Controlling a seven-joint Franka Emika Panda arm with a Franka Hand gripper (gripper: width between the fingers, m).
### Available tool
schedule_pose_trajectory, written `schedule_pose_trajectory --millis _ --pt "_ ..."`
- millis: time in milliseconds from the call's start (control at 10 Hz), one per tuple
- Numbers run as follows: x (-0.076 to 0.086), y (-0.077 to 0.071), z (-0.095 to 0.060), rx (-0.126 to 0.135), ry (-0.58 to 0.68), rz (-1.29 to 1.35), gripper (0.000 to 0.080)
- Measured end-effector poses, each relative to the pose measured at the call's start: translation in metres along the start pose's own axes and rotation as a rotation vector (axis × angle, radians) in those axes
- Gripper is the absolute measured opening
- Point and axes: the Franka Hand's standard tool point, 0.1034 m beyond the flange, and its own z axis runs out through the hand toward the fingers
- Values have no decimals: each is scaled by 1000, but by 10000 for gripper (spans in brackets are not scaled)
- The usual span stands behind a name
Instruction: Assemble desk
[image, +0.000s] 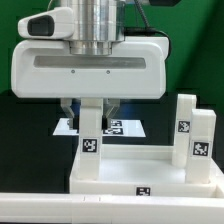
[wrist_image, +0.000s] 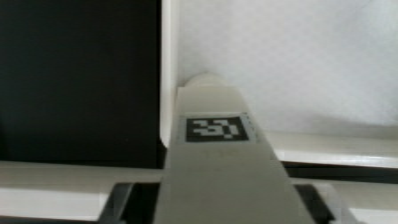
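The tool (image: 91, 112) hung under the wide white wrist housing (image: 88, 68), its fingers either side of an upright white leg (image: 90, 128), clamping it. The leg stood at the tabletop's (image: 140, 170) eight-o'clock corner, a tag on its face. Two more legs (image: 193, 135) stood at the tabletop's three to four o'clock. The marker board (image: 125, 127) lay beyond on the dark worktop (image: 20, 130). The wrist view showed the tagged leg (wrist_image: 219, 150) close up.

Glossy white gripper body (image: 88, 68) — long slot; ribbed metal wrist (image: 97, 22).
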Motion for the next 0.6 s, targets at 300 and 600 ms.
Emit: schedule_pose_trajectory --millis 300,600 --pt "0 0 0 2 1 292 288" --pt "0 1 0 11 1 600 289"
